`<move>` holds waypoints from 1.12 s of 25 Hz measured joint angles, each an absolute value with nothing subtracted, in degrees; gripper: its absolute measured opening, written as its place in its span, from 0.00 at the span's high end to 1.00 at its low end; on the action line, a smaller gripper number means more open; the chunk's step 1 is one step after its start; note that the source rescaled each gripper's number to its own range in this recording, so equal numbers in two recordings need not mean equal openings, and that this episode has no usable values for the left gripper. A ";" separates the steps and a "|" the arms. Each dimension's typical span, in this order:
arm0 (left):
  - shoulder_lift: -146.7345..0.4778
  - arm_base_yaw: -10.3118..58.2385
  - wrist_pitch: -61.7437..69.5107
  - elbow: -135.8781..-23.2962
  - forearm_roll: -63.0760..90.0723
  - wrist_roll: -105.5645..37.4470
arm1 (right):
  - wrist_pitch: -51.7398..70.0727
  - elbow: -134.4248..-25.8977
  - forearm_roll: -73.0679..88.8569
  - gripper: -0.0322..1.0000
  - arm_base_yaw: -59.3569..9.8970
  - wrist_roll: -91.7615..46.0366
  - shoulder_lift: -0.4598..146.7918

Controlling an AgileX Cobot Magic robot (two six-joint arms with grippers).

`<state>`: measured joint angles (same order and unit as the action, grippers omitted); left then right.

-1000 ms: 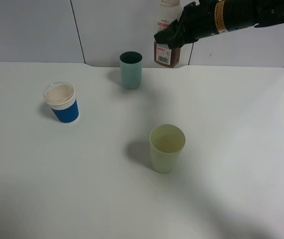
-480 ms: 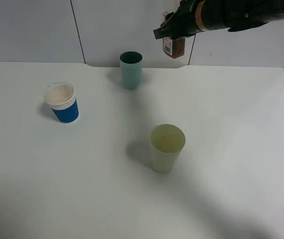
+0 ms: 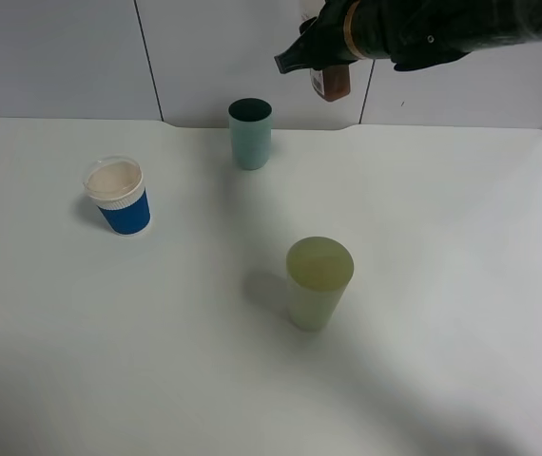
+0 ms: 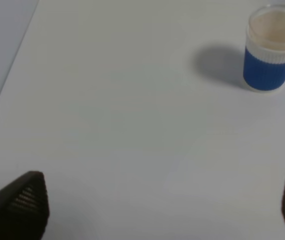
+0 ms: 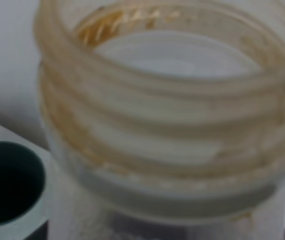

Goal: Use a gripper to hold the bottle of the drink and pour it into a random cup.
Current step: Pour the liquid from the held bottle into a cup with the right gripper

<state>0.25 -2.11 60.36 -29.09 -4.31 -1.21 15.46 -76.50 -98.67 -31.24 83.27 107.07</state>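
White worktop point(image 3: 423, 237) below; the right gripper point(image 3: 315, 59) clamps the bottle point(image 3: 332, 85) aloft, beside the teal cup point(image 3: 250, 133) — held high, I judge, so its neck clears the rim for tipping.

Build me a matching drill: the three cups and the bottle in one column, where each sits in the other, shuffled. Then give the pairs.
1. teal cup
2. blue cup
3. yellow-green cup
4. bottle

A. held in the air, off the table
B. table's left side in the high view
C. table's far edge
D. mid-table, nearest the high camera

Pairs: 1-C, 2-B, 3-D, 4-A
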 joint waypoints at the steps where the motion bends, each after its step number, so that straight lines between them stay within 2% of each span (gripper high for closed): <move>1: 0.25 -2.11 60.36 -29.09 -4.31 -1.21 | 16.29 -76.50 -97.88 0.97 -31.35 82.01 107.07; 7: 0.25 -2.11 60.36 -29.09 -4.31 -1.21 | 18.03 -76.50 -90.09 0.97 -31.35 73.45 107.07; 19: 0.25 -2.11 60.36 -29.09 -4.31 -1.21 | 17.68 -76.50 -59.73 0.97 -27.49 40.99 107.07; 24: 0.25 -2.11 60.36 -29.09 -4.31 -1.21 | 16.67 -76.50 -59.31 0.97 -27.18 39.32 107.07; 28: 0.25 -2.11 60.36 -29.09 -4.31 -1.21 | 16.55 -76.50 -65.90 0.97 -27.18 47.63 107.07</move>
<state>0.25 -2.11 60.36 -29.09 -4.31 -1.21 16.55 -76.50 -65.90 -27.18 47.63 107.07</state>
